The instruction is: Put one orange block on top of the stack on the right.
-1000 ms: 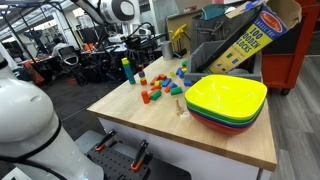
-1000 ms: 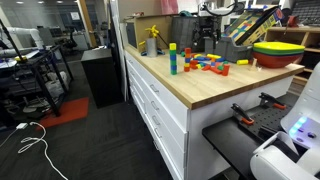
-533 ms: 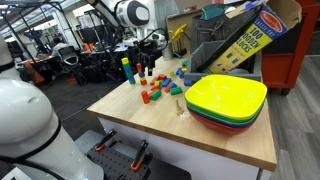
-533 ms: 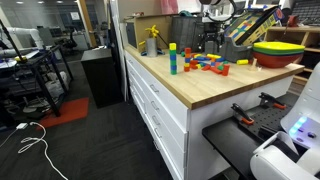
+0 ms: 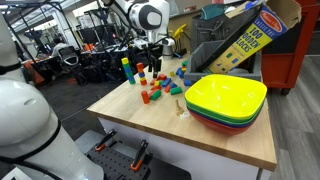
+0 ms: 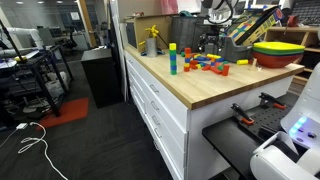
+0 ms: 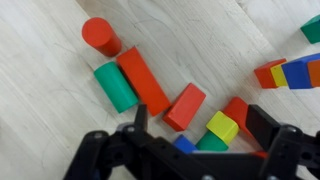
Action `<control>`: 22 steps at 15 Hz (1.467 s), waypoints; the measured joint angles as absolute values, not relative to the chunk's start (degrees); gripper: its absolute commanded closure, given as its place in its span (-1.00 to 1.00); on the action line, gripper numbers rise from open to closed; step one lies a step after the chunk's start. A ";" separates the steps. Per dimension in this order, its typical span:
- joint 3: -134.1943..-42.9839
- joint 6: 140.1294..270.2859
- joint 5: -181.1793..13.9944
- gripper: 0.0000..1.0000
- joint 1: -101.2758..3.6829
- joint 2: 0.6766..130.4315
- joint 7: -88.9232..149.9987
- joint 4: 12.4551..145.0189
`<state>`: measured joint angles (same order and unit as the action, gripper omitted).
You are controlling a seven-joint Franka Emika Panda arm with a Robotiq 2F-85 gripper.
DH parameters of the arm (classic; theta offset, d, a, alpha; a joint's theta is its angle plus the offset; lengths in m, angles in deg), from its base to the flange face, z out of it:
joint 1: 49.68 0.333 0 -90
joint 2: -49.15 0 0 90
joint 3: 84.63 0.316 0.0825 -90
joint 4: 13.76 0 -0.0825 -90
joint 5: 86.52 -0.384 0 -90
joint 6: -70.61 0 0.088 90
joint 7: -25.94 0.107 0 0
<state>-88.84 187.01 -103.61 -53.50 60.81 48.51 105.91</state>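
The fingers (image 7: 141, 122) hang open over a pile of blocks on the bench (image 5: 235, 140). They hold nothing. In the wrist view one finger is on the left and one is on the right, with a wide gap between them.

The orange block (image 7: 185, 107) lies flat on the bench in that gap. It is at about 11 o'clock from the middle of the gap, nearer the left finger. Its long side runs from 7 o'clock up to 1 o'clock. The line between the two fingers runs from 9 to 3, so the block sits slanted to it.

A yellow block (image 7: 222, 126) sits just beside the orange block at its 4 o'clock. A longer orange block (image 7: 145, 80) lies near it at 10 o'clock, with a green roll (image 7: 115, 86) right beside that one.

The stack (image 5: 182, 71) is small and mostly red and orange. In an exterior view it stands on the bench at about 9 o'clock from the fingers. It is a little lower than the tall tower (image 5: 127, 69). In the wrist view a blue bit shows at 2 o'clock near the edge. I cannot tell if that is the stack.

I think the job now is to grab the orange block. There is only one arm to do it. The fingers may need to turn a little to close on the block's long sides, then go down. The yellow block is close and could get bumped.
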 measured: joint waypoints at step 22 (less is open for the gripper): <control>-92.30 189.55 -85.19 -1.00 -52.55 79.33 46.35 84.57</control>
